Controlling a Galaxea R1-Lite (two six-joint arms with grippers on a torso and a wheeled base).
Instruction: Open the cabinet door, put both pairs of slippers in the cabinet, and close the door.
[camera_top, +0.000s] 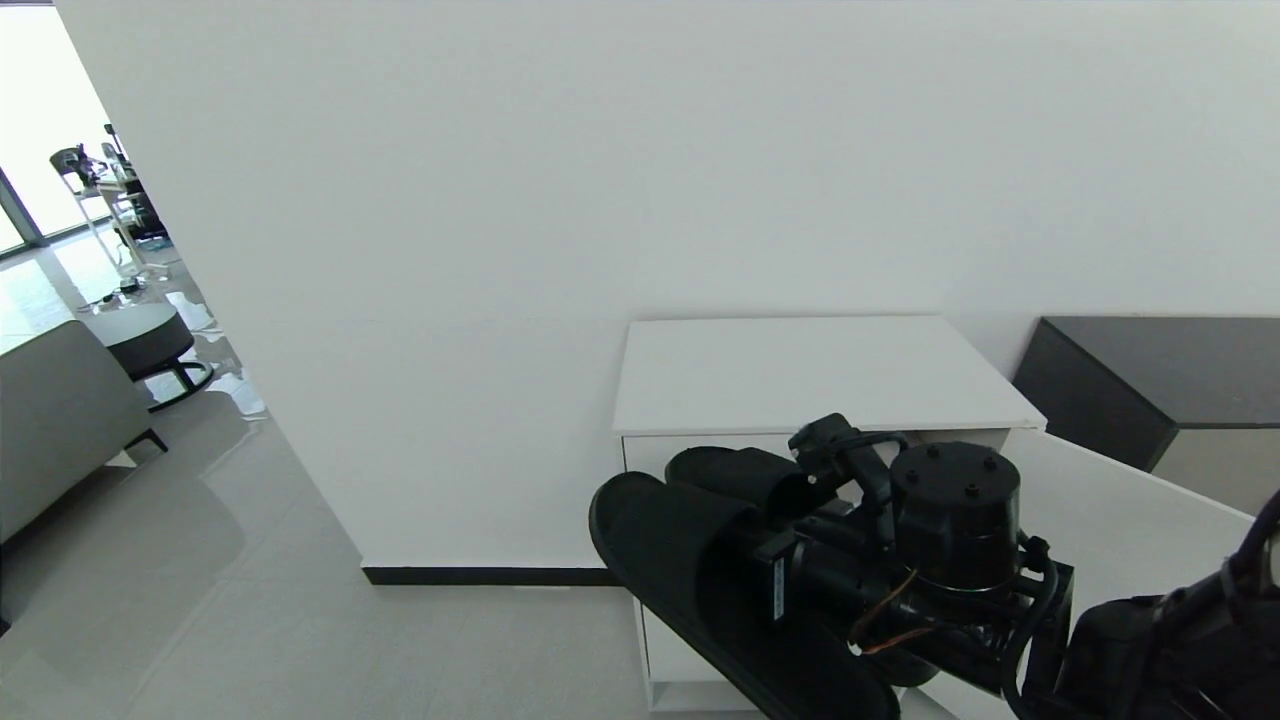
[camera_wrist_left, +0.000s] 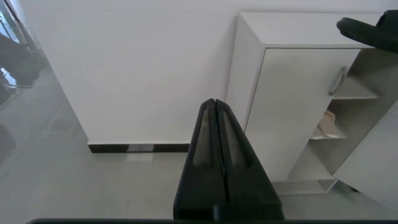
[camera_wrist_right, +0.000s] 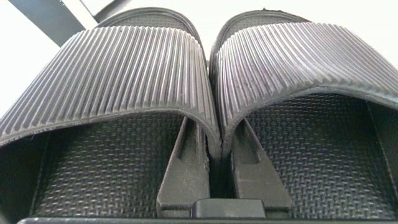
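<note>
Black ribbed slippers (camera_wrist_right: 124, 68) side by side, white cabinet (camera_top: 820, 370), door (camera_top: 1130, 530) open

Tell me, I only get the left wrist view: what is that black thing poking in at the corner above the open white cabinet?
Observer: A pair of black slippers, held by the right gripper in front of the cabinet.
Visitor: How does it hold two at once?
Observer: The right wrist view shows its fingers pinching the slippers' inner side walls together, soles side by side.
Visitor: What stands past the cabinet?
Observer: A dark low unit, on the robot's right of it in the head view.
</note>
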